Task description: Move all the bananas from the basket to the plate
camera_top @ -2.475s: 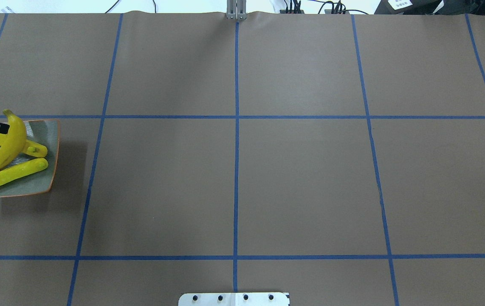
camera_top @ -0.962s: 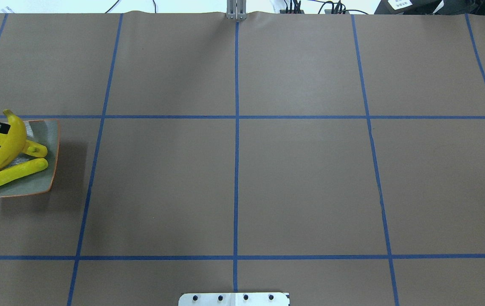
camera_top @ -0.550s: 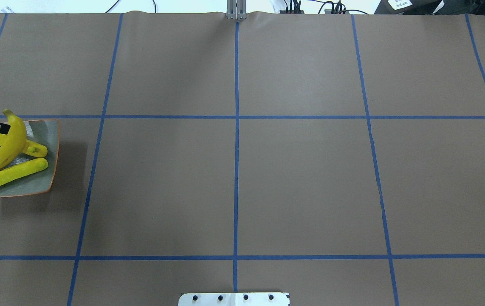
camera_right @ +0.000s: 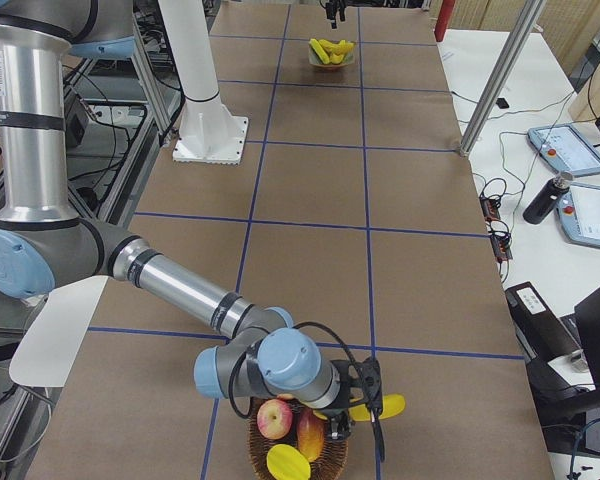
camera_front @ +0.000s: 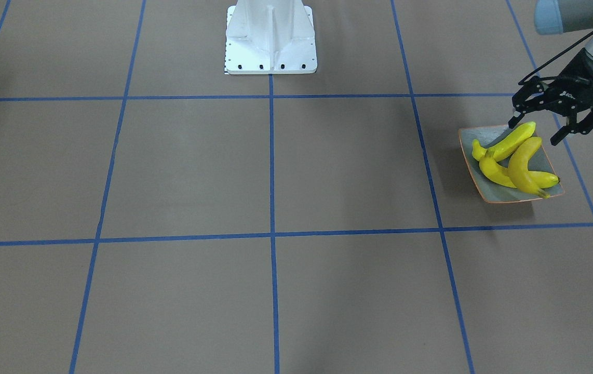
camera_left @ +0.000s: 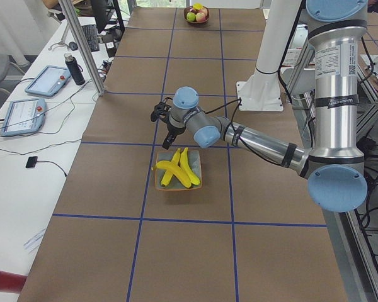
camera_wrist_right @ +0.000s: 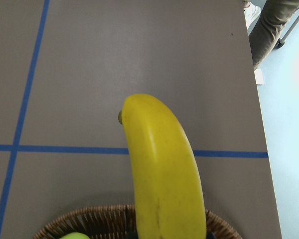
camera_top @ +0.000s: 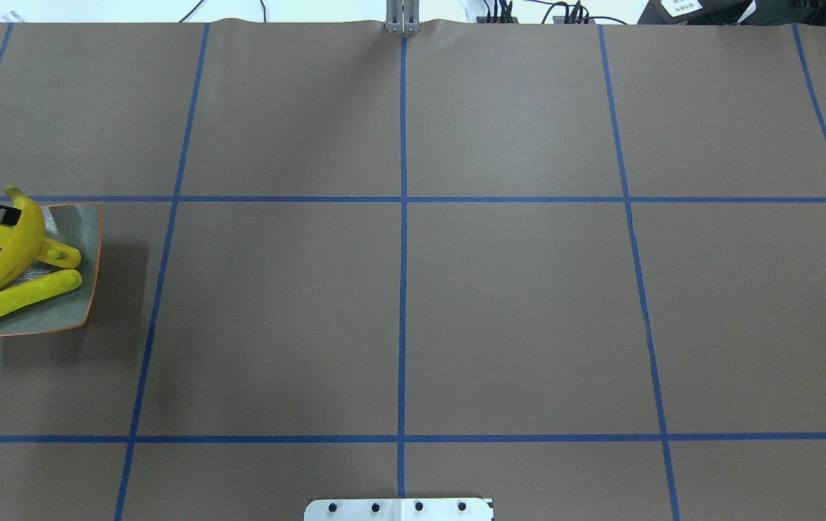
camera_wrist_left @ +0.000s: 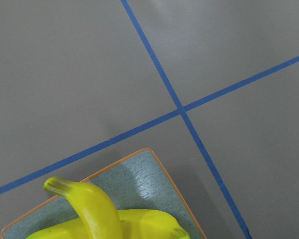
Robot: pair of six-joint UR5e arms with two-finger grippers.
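bananas (camera_front: 522, 166) sit at both ends of your table (camera_top: 514, 304), a long brown-covered top ruled into big squares by blue tape (camera_top: 403, 289). between those ends you have a wide run of flat cover, and the white arm mount (camera_front: 270, 41) stands at the robot-side edge. the wicker basket (camera_wrist_right: 94, 216) is at the robot's right end. in the right wrist view the table's edge runs just beside it, with floor beyond. the square grey-green plate (camera_front: 496, 193) with its orange rim lies toward the robot's left end, inside one tape square. one of its corners is near a tape line but apart from it, and the plate is well in from the table's edges. three bananas are on it, two flat and one laid across them, tips reaching the rim. the left gripper (camera_front: 534, 132) hovers over the plate's robot-side corner with its jaws spread wide, holding nothing. its fingertips are well above the bananas, and they do not touch. the right gripper (camera_right: 368, 408) is closed on a held banana (camera_wrist_right: 162, 169), which juts out past the basket's rim, above the table.
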